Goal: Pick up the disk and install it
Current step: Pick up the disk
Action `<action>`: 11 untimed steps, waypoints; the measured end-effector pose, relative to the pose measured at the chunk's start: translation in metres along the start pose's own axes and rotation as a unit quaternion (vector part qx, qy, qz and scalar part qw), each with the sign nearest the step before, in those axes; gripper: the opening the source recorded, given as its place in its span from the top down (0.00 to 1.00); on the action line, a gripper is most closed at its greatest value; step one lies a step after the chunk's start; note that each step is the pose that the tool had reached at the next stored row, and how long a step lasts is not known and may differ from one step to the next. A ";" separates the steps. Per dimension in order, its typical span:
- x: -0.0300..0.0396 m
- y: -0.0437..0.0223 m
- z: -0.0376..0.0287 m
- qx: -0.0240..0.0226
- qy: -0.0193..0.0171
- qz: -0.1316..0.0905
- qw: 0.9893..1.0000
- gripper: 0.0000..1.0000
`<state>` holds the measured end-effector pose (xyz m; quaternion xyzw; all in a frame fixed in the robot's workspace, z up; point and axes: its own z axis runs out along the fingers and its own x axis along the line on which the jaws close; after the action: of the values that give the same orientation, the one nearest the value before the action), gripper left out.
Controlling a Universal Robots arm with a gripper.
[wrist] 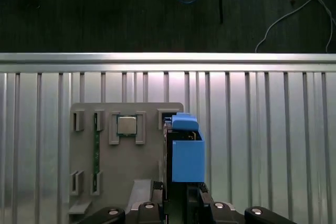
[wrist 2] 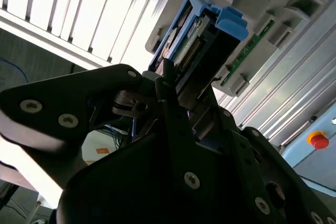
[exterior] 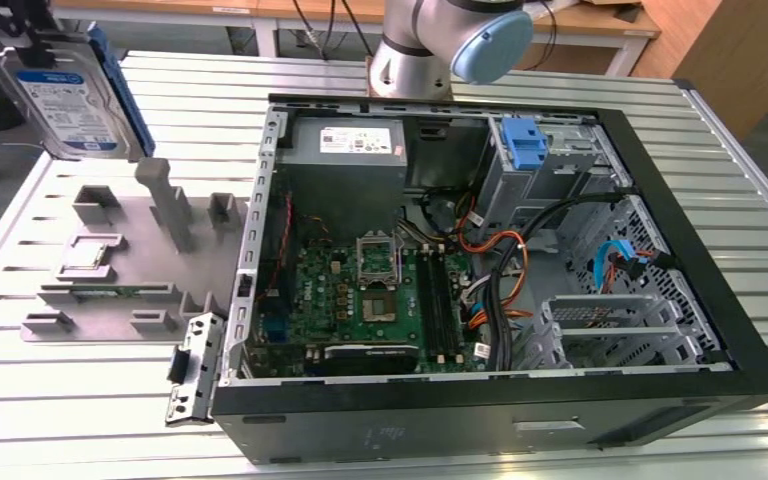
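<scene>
**Disk clamped in the pincer, clear of the open computer case**

In the exterior view, the disk (exterior: pixel 67 95) hangs upright at the far corner on the exterior view's left. Its white-and-blue label faces the camera and a blue carrier edge shows along its side. The dark pincer (exterior: pixel 35 45) grips it from above. Below it, the grey fixture plate (exterior: pixel 117 265) lies on the slatted metal bench (exterior: pixel 77 400), and the disk looks clear of the plate's posts. The computer case (exterior: pixel 491 300) lies open on the exterior view's right, well apart from the disk, with the motherboard (exterior: pixel 357 300) exposed. Inside the case, the grey power supply box (exterior: pixel 344 140) sits at the far wall. A narrow blue bracket (exterior: pixel 524 142) stands upright in the drive bay beside it. The arm (exterior: pixel 444 40) rises behind the case.

In the second wrist view, the pincer (wrist 2: pixel 176 85) is closed on the disk (wrist 2: pixel 207 38), with its black fingers (wrist 2: pixel 168 85) pressed against the disk's flat sides. The fixture plate (wrist 2: pixel 262 1) lies beyond the disk, and a red button (wrist 2: pixel 317 139) shows farther off.

In the first wrist view, the disk (wrist: pixel 186 153) is seen edge-on with its blue carrier towards the camera, held in the pincer (wrist: pixel 181 203). It is just beside one edge of the fixture plate (wrist: pixel 147 171). The plate carries a processor chip (wrist: pixel 126 125) and a memory stick (wrist: pixel 96 148) in its holders.
</scene>
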<state>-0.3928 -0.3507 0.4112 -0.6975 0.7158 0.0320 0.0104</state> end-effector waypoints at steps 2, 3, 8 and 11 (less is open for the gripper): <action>-0.0005 0.0003 -0.0077 0.000 0.000 0.000 1.000 0.65; -0.0007 0.0004 -0.0113 0.000 0.000 0.000 1.000 0.65; -0.0017 0.0009 -0.0285 0.000 0.000 0.000 1.000 0.65; -0.0022 0.0012 -0.0373 0.000 0.000 0.000 1.000 0.65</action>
<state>-0.3928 -0.3507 0.4486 -0.6975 0.7158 0.0320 0.0104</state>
